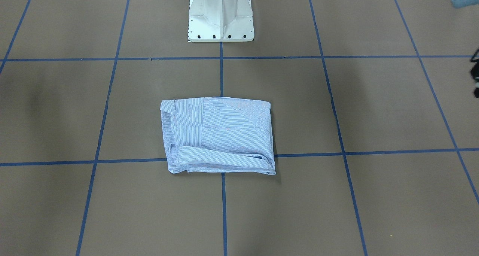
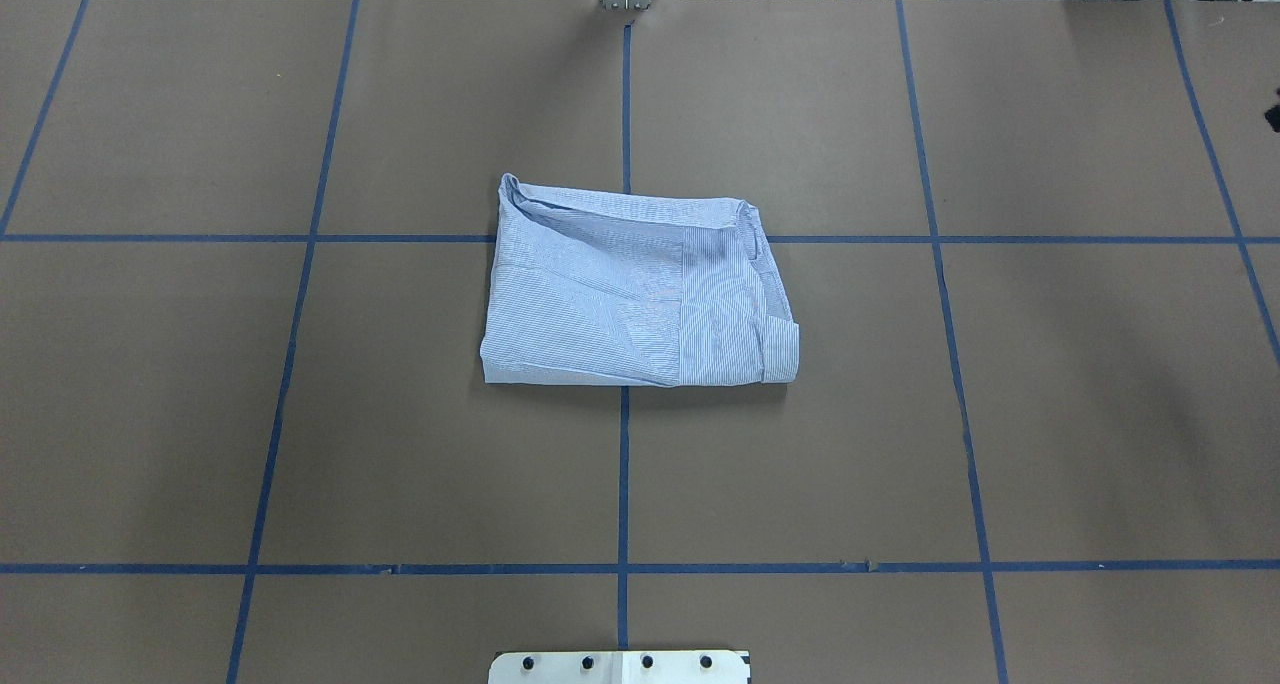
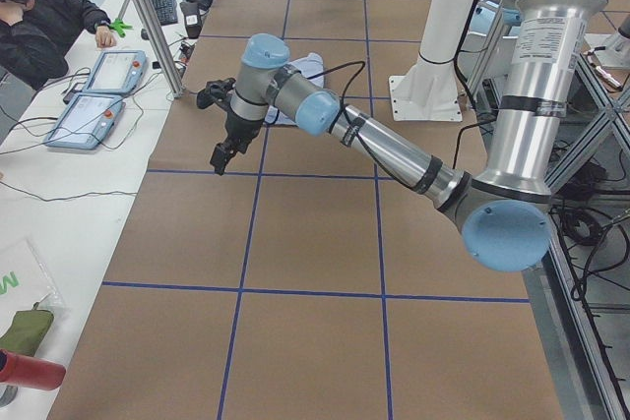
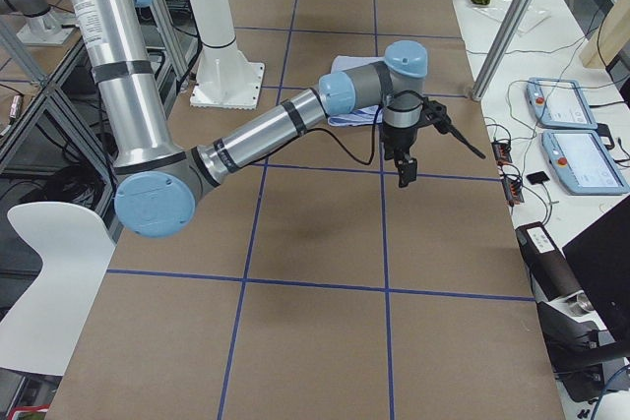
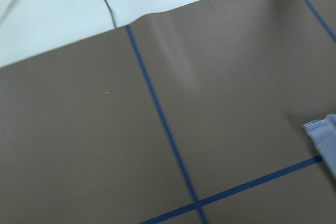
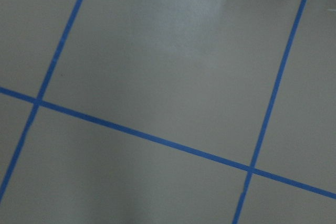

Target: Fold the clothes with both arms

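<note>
The light-blue striped shirt point(image 1: 220, 136) lies folded into a compact rectangle at the table's middle, also in the overhead view point(image 2: 630, 294). One corner of it shows at the right edge of the left wrist view point(image 5: 323, 134). My left gripper point(image 3: 222, 156) hangs above the table toward the far edge, well off the shirt; only a black sliver of it shows in the front view point(image 1: 475, 72). My right gripper point(image 4: 406, 174) hangs likewise on the other side. Neither touches the shirt. I cannot tell whether either is open or shut.
The white pedestal base point(image 1: 220, 16) stands behind the shirt. Brown paper with blue tape lines point(image 2: 625, 464) covers the table. Two teach pendants point(image 3: 98, 95) and cables lie on the white bench beyond the far edge, where a person point(image 3: 39, 17) sits. A metal post point(image 3: 148, 17) stands there.
</note>
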Controlling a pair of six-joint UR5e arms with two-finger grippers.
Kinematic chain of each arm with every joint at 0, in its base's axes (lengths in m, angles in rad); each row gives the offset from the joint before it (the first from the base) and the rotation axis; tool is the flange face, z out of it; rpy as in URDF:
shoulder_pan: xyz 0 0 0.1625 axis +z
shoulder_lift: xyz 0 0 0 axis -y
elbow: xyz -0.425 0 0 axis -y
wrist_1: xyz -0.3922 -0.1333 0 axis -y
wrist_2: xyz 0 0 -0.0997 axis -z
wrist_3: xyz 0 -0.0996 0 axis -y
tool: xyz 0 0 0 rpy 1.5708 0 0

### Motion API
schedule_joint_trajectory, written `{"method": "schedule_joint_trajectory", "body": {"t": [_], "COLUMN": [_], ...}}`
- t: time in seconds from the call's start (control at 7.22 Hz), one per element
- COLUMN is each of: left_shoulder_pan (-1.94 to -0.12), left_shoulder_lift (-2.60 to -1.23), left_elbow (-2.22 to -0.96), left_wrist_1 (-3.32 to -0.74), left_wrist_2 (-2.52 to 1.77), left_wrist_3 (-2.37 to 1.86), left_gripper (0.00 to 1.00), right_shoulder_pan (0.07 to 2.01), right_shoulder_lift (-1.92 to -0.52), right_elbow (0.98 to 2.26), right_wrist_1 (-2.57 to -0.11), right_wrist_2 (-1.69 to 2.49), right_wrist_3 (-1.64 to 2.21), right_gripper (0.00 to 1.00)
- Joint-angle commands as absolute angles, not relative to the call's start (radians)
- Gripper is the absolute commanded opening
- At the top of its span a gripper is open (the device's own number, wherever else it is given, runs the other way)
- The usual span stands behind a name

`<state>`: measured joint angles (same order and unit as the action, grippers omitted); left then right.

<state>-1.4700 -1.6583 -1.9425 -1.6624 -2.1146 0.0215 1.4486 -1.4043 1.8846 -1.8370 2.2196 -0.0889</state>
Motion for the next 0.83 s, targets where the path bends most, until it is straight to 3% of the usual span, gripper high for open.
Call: {"method": "schedule_joint_trajectory", "body": {"t": [0.0, 0.42, 0.69], "left_shoulder_pan": [-1.633, -1.649, -1.651], "left_shoulder_lift": [-1.505, -1.453, -1.396], "left_elbow": [-1.875, -1.795, -1.801], "left_wrist_1": [-1.675, -1.695, -1.7], "left_wrist_2": [-2.202, -2.237, -2.323], "left_wrist_3": [0.198, 0.074, 0.077], "left_gripper": [1.0, 1.0, 1.0], "right_shoulder_pan": [1.554, 1.554, 1.554], "right_shoulder_lift": [-1.643, -1.796, -1.79], "right_elbow": [1.9, 1.856, 1.862], "right_wrist_1": [-1.836, -1.662, -1.595], "right_wrist_2": [2.317, 2.349, 2.292], "right_wrist_3": [-0.206, -0.21, -0.198], "right_gripper": [1.0, 1.0, 1.0]}}
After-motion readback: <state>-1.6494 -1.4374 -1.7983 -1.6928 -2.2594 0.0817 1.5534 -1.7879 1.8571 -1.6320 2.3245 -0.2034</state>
